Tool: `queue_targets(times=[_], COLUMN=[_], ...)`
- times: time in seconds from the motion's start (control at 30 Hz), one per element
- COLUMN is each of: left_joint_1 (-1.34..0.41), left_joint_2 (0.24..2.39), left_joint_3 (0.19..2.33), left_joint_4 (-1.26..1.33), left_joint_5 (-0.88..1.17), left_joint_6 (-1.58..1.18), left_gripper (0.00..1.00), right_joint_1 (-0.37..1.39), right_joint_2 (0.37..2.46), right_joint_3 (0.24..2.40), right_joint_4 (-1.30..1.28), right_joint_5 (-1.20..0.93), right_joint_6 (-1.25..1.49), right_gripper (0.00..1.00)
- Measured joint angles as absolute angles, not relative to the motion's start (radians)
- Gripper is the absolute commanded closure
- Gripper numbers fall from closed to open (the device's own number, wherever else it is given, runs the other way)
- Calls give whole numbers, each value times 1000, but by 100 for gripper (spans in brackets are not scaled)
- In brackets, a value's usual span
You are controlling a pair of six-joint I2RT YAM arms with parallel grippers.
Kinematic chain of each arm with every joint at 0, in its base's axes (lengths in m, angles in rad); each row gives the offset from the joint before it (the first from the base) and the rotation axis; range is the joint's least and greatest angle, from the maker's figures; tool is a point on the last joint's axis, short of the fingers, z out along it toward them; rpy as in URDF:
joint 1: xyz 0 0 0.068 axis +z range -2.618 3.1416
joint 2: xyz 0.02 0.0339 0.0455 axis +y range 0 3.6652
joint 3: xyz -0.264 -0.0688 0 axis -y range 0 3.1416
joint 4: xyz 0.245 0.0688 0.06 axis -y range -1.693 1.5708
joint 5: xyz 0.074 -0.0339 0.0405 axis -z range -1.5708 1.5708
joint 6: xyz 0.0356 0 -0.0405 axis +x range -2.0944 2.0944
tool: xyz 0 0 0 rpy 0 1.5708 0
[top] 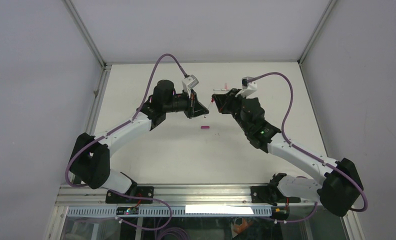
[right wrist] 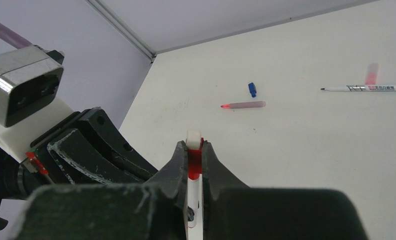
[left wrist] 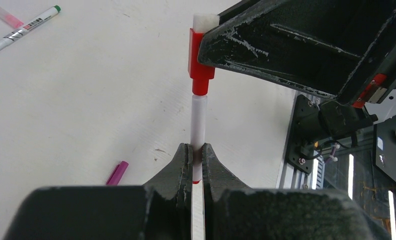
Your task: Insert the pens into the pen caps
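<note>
the left gripper (left wrist: 197, 159) was clamped on the white pen (left wrist: 198, 117) and the right gripper (right wrist: 193, 150) on the red cap (left wrist: 201, 70), with the pen's end at the cap's mouth. a slightly off-axis push could have jammed the tip or slid the thin barrel through the jaws.

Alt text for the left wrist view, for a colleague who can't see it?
The left gripper, shut on a white pen, has its far end at the mouth of a red cap gripped by the right gripper. On the table beyond lie a magenta cap and, at top left, a green-ended pen.
</note>
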State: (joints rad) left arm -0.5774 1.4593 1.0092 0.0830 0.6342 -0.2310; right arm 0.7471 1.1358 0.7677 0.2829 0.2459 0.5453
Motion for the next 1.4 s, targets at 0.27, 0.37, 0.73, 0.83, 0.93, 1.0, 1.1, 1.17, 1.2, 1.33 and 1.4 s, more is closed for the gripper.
queue_targets(times=[0.27,0.37,0.73,0.83,0.93,1.0,1.1,1.17,1.2,1.33,1.4], left_joint_1=[-577,-576,-574,-574,-574,-574,-574,-574,-574,-574,-574], left_joint_2=[1471,1473,1480,1480,1481,1483,1485,1486,1486,1486,1486], left_joint_3=[1037,1042,1079,1081,1081,1081,1081,1081,1081,1081,1081], left_joint_4=[23,-9,-91,-94,-94,-94,-95,-97,-98,-113,-125], left_joint_5=[628,622,603,602,601,601,600,599,599,589,581], left_joint_6=[-184,-162,-97,-86,-83,-81,-77,-73,-70,-61,-57], left_gripper=[100,100,100,100,100,100,100,100,100,100,100], right_joint_1=[754,760,785,792,797,799,803,803,803,803,803], right_joint_2=[1164,1176,1190,1190,1190,1190,1192,1192,1192,1191,1191], right_joint_3=[765,765,789,794,796,796,796,796,795,778,768], right_joint_4=[303,302,266,249,242,239,236,237,238,266,276], right_joint_5=[253,254,295,313,325,331,336,334,331,305,296], right_joint_6=[541,537,514,511,507,506,506,506,506,506,506], right_gripper=[100,100,100,100,100,100,100,100,100,100,100])
